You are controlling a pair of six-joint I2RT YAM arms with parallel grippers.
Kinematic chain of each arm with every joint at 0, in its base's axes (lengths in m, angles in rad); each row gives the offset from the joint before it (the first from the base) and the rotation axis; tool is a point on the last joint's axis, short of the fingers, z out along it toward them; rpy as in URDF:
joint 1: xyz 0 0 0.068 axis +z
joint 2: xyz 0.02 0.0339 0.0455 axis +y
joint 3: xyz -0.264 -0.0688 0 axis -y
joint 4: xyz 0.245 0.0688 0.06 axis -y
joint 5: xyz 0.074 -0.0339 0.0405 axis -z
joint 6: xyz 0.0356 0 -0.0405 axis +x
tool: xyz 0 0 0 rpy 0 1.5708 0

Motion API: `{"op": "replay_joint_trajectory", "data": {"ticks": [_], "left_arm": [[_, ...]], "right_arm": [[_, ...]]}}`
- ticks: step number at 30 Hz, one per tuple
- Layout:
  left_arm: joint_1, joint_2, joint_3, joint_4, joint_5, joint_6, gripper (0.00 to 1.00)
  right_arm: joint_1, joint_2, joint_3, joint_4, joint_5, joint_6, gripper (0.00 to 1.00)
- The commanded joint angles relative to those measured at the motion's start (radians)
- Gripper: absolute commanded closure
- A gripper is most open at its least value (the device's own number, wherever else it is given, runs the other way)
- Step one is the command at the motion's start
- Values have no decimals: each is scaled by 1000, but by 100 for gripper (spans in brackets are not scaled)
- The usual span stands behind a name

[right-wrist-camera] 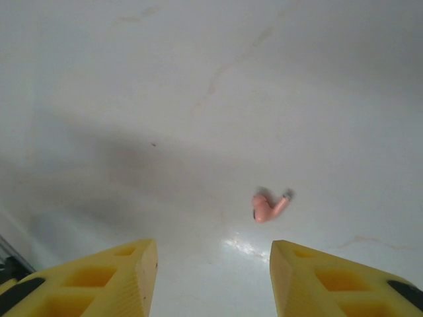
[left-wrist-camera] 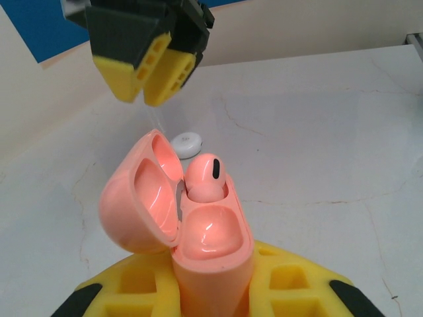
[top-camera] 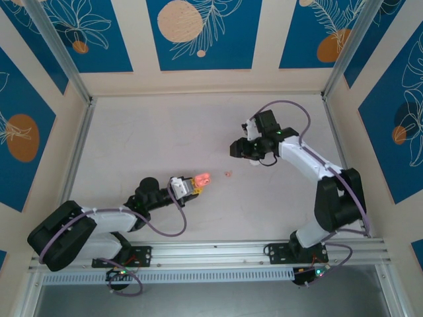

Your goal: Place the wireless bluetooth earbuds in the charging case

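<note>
My left gripper (top-camera: 190, 185) is shut on the salmon-pink charging case (left-wrist-camera: 213, 246), which stands upright between the yellow fingers with its lid swung open to the left. One pink earbud (left-wrist-camera: 206, 177) sits in the far slot, and the near slot is bare. A second pink earbud (right-wrist-camera: 268, 206) lies loose on the table, a short way right of the case (top-camera: 202, 179) in the top view (top-camera: 228, 174). My right gripper (right-wrist-camera: 213, 281) hovers above it, open, with nothing between its fingers; it hangs beyond the case in the left wrist view (left-wrist-camera: 149, 69).
A small white round disc (left-wrist-camera: 186, 144) lies on the table beyond the case, below the right gripper. The white tabletop (top-camera: 158, 139) is walled on three sides, with an aluminium rail (top-camera: 218, 254) along the near edge.
</note>
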State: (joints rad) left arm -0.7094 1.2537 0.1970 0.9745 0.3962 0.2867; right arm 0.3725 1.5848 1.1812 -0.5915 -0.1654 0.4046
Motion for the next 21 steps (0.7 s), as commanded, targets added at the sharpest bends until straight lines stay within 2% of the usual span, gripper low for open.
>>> {"op": "replay_joint_trajectory", "data": {"ticks": [1, 4, 7, 15, 21], "left_arm": [[-10, -42, -7, -28, -15, -8, 89], [-10, -63, -8, -56, -20, -2, 89], [-10, -75, -7, -74, -22, 2, 89], [-10, -93, -9, -94, -28, 8, 89], [-10, -116, -9, -128, -36, 15, 89]], "right_arm": [[51, 77, 90, -184, 96, 2, 52], [82, 152, 145, -242, 115, -11, 53], [101, 191, 155, -209, 93, -59, 53], [103, 374, 268, -181, 7, -164, 51], [100, 466, 324, -199, 21, -188, 50]]}}
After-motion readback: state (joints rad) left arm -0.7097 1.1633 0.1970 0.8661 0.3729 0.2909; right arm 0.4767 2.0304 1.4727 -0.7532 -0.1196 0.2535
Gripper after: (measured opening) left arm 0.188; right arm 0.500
